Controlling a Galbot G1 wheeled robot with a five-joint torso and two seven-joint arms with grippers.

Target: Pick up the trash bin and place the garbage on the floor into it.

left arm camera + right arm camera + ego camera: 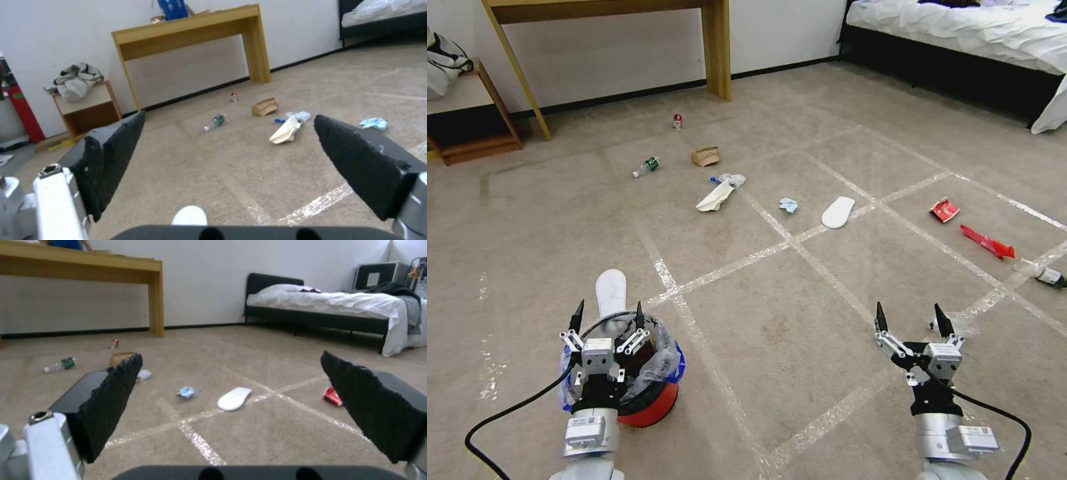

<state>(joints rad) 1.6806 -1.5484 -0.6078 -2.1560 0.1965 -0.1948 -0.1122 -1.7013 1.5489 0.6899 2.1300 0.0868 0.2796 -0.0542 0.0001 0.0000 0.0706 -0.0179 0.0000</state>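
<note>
From the head view, the left claw [608,315] hangs wide over the bin [650,393] on the floor, the right claw [912,319] equally wide beside it. Left wrist view: a bottle [214,122] and paper [285,131] lie well ahead. Right wrist view: a foam piece [234,398] too; the bin looks light, its rim stiff enough to grip, the liner slippery.

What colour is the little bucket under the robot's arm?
The trash bin is red, lined with a clear, blue-edged bag. The head view shows it best.

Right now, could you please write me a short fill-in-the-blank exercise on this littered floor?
1. The left gripper hovers over the ____ trash bin.
2. The right gripper has its fingers ____.
3. The brown carton lies on the ____.
Missing words: red; open; floor.
</note>
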